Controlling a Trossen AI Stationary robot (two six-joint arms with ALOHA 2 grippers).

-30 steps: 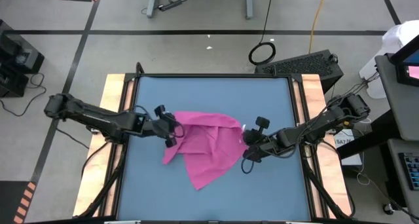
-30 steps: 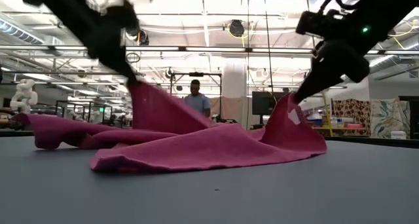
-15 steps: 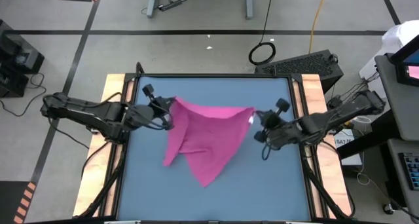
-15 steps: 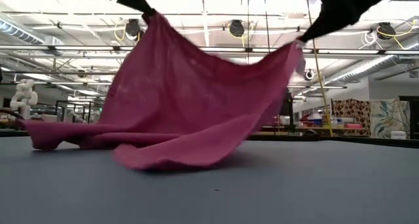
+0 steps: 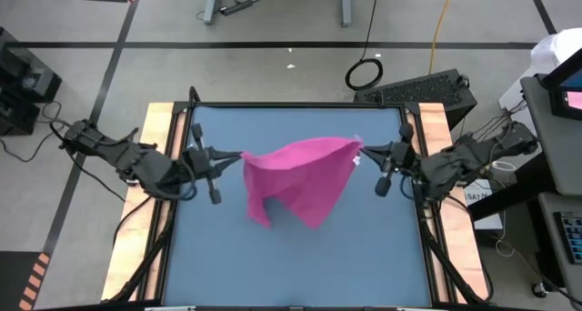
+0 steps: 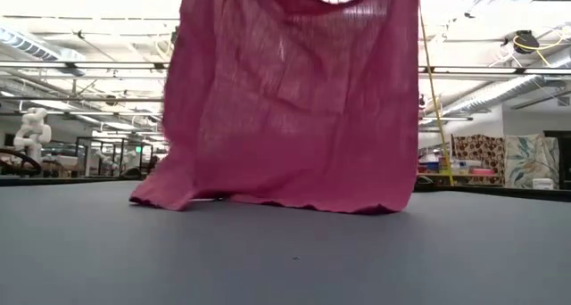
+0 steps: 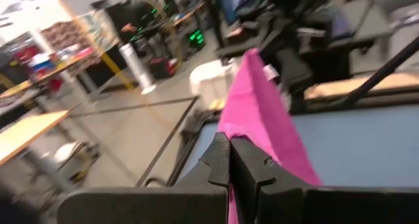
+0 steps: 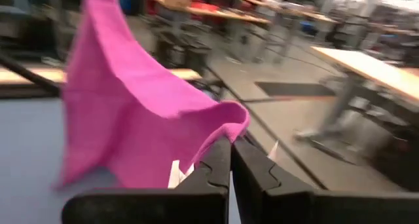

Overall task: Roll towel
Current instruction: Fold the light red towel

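The magenta towel (image 5: 300, 179) hangs as a spread sheet between my two grippers above the middle of the blue table (image 5: 300, 265). In the low view its bottom hem (image 6: 294, 203) touches the tabletop while the rest (image 6: 294, 100) hangs upright. My left gripper (image 5: 238, 155) is shut on the towel's upper left corner, and my right gripper (image 5: 362, 149) is shut on its upper right corner, next to a small white tag (image 5: 356, 160). Both grippers lie above the top of the low view. My left gripper pinches the towel's upper left corner (image 7: 237, 122) between its two fingers (image 7: 219, 160), coming nearly level from the table's left side. The cloth runs off toward the other arm and hangs down. My right gripper pinches the upper right corner (image 8: 234, 124) between its fingers (image 8: 252, 162), nearly level from the table's right side. The top edge between the two corners sags a little.
Wooden rails run along the table's left side (image 5: 156, 134) and right side (image 5: 436, 134). A dark box sits beyond the far right corner. Bare blue tabletop lies in front of the towel, toward the near edge.
Both grippers have risen steeply and drawn apart, the left toward the table's left edge, the right toward its right edge, staying shut on the corners. The towel, crumpled on the table a second ago, has been pulled up and spread out; only its bottom hem stays on the table.
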